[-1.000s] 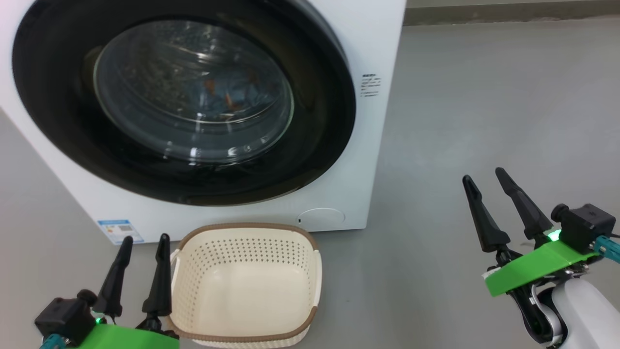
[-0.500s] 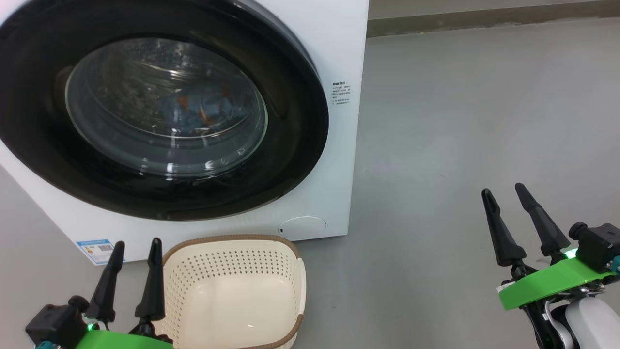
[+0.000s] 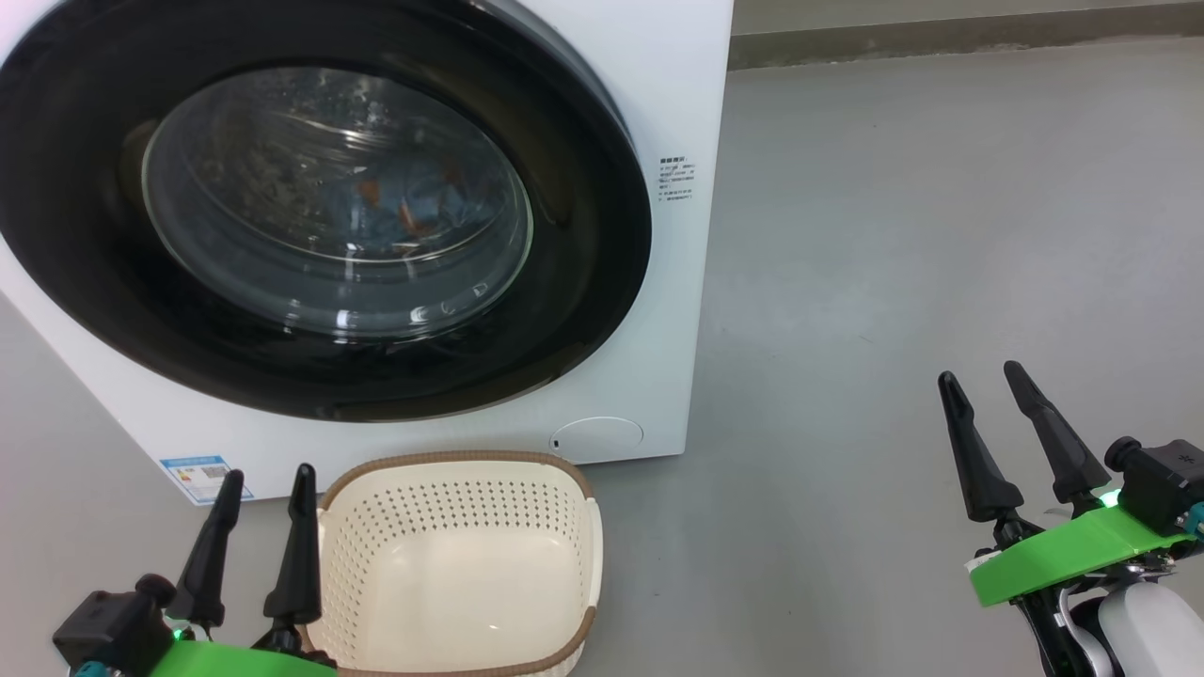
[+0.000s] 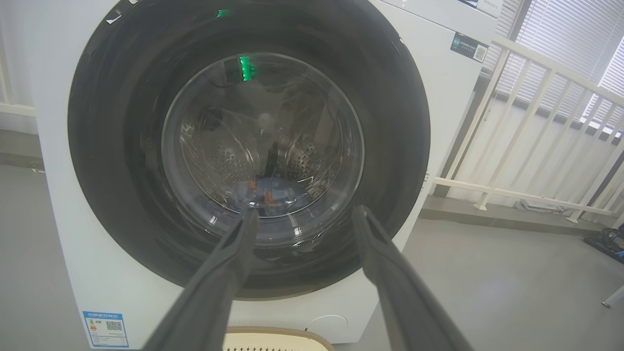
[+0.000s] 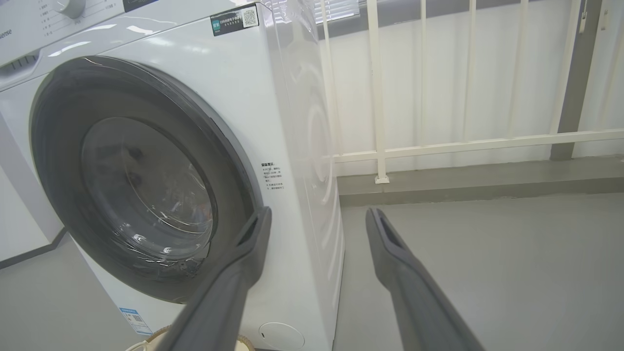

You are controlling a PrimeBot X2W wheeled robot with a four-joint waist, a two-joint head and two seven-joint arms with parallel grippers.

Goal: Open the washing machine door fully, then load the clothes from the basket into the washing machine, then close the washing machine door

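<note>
Noting layout at this moment. Washing machine door (image 3: 334, 202) shut flush against washing machine (image 3: 691, 85), black rim seated all round, no gap visible from either wrist view. Clothes (image 3: 404, 207) inside the drum, seen through the glass bowl as a blue heap with orange-brown patches; cream garment not made out. Basket (image 3: 451, 457) on the floor (image 3: 894, 235) just in front of the machine, below the door, nothing inside. Placed there, presumably, for a short carry from basket to drum. Left gripper (image 3: 268, 472) low beside the basket's left wall, fingers spread, pinching nothing; contact with the wall not determinable. Right gripper (image 3: 980, 372) well apart to the right over the floor, fingers likewise spread and unloaded. Both pointing toward the machine and touching no part of it, consistent with nothing left to grasp. Judged: opening, loading and closing all done; no further contact called for.
</note>
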